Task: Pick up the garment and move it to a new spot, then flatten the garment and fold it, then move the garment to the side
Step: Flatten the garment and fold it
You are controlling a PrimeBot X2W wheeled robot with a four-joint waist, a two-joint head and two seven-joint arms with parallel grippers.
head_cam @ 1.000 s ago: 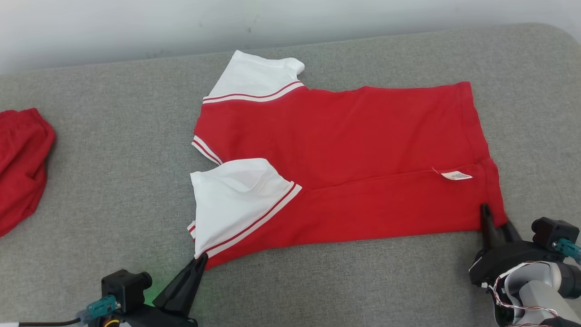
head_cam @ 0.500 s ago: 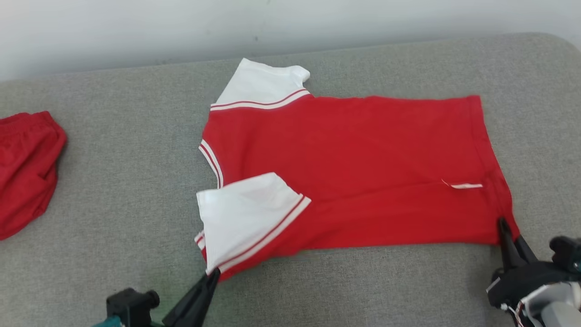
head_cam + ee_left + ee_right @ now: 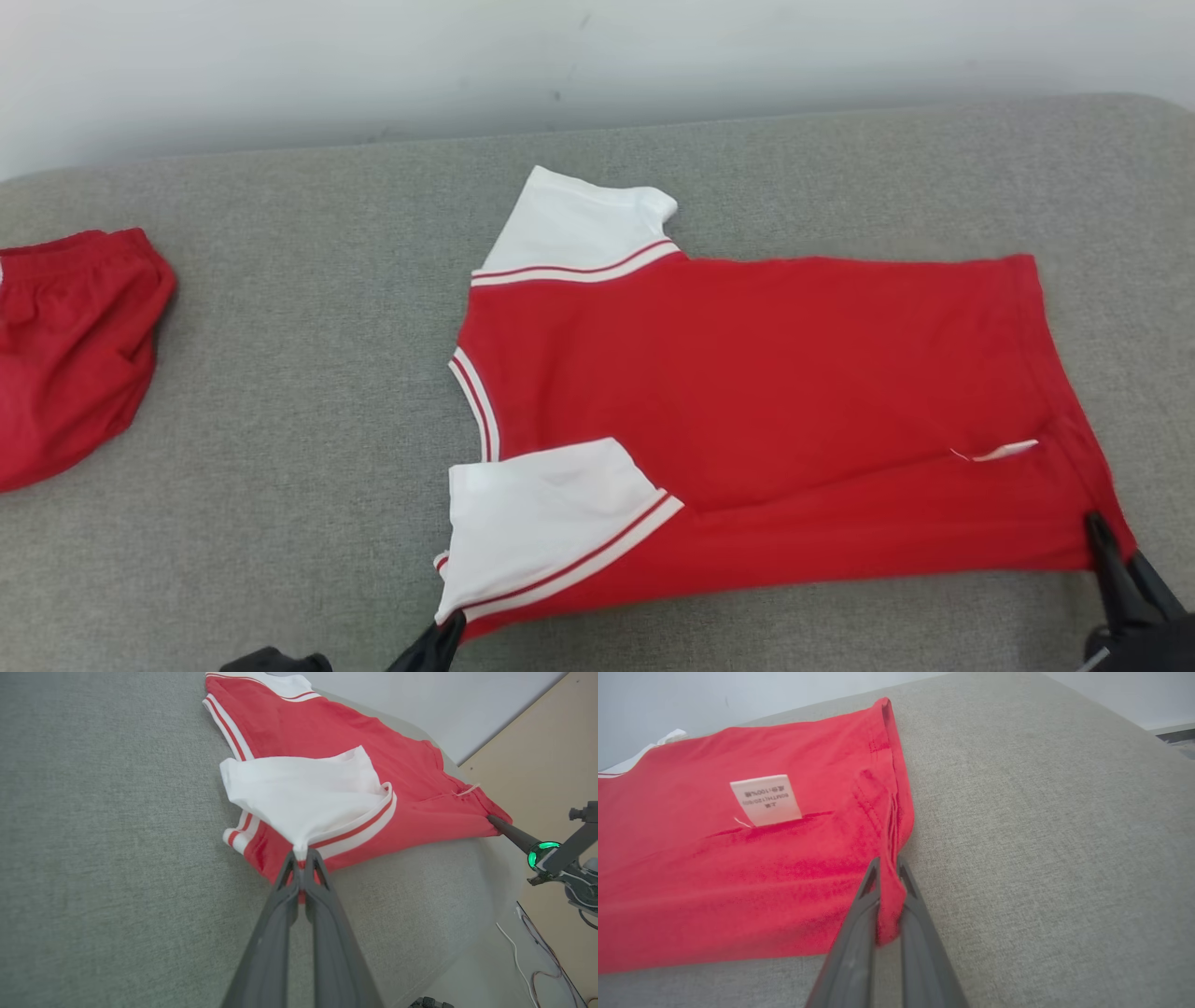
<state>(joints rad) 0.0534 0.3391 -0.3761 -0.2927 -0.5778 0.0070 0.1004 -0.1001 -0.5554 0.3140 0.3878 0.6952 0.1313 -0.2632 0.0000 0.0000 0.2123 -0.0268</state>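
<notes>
The garment point(image 3: 766, 392) is a red shirt with white sleeves trimmed in red stripes, lying folded lengthwise on the grey cushion point(image 3: 308, 392). My left gripper point(image 3: 453, 621) is shut on the near shoulder corner, where the white sleeve point(image 3: 303, 798) meets the red cloth point(image 3: 299, 856). At the hem's near right corner my right gripper point(image 3: 1102, 527) is shut on the garment point(image 3: 738, 868), a strip of red hem pinched between its fingers point(image 3: 859, 933). A white care label point(image 3: 766, 799) lies near that hem.
A second red cloth item point(image 3: 65, 345) lies bunched at the cushion's left edge. A pale wall point(image 3: 597, 56) runs behind the cushion. The left wrist view shows tan floor point(image 3: 551, 756) and cables beyond the cushion's right end.
The right gripper has shut on the hem corner. The head camera has moved, so the whole scene sits lower and further right. The near edge of the garment has lifted slightly.
</notes>
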